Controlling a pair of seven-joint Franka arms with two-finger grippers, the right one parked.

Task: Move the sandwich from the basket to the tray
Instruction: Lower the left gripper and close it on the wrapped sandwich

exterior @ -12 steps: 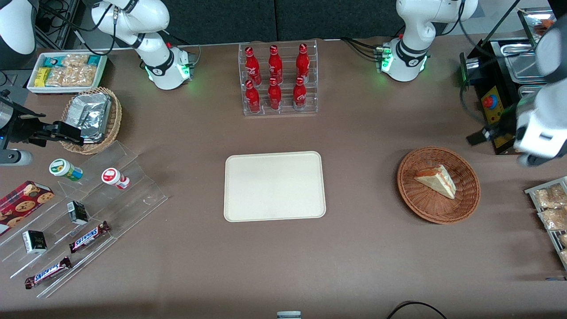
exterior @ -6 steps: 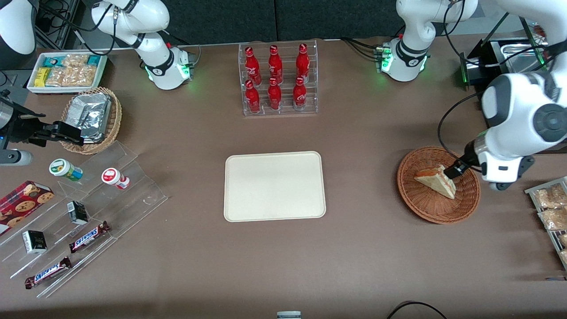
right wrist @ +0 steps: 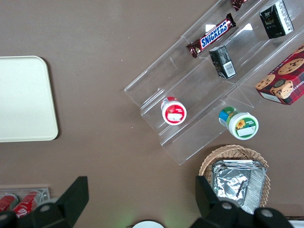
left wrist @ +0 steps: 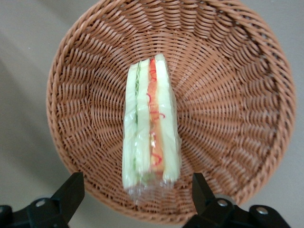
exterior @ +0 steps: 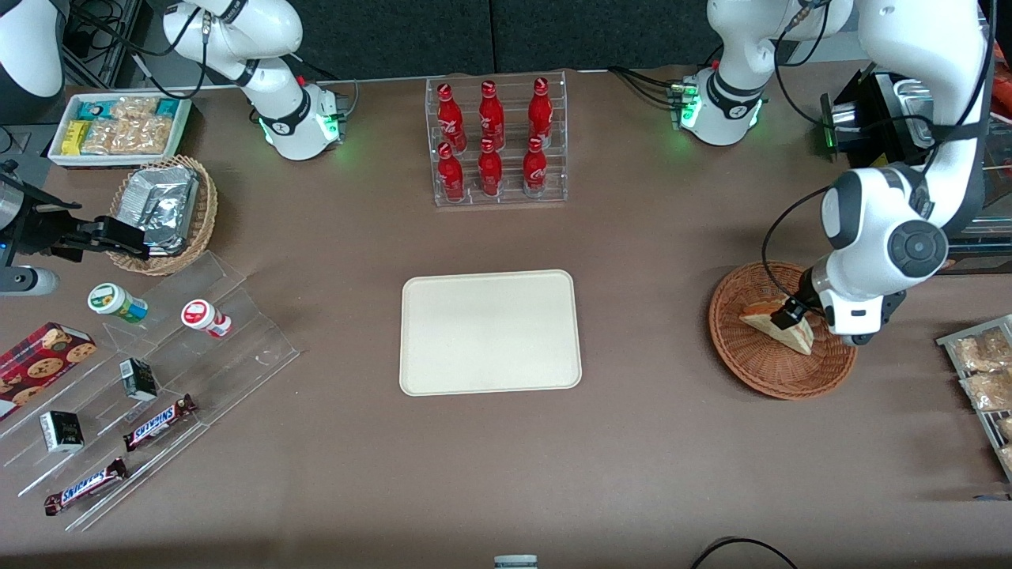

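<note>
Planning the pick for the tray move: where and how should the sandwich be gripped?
Probably across its two flat bread faces, coming straight down. The sandwich stands on edge in the basket, filling layers facing up, so the broad faces are free. The open tool already hangs above it with a finger at each side.

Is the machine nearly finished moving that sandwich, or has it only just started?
Only just started. Nothing is moved yet: the sandwich lies in the basket, and the tray has nothing on it. In hand: the pincer hangs open above the sandwich, one finger on each side. Left: closing, lifting, carrying to the tray.
</note>
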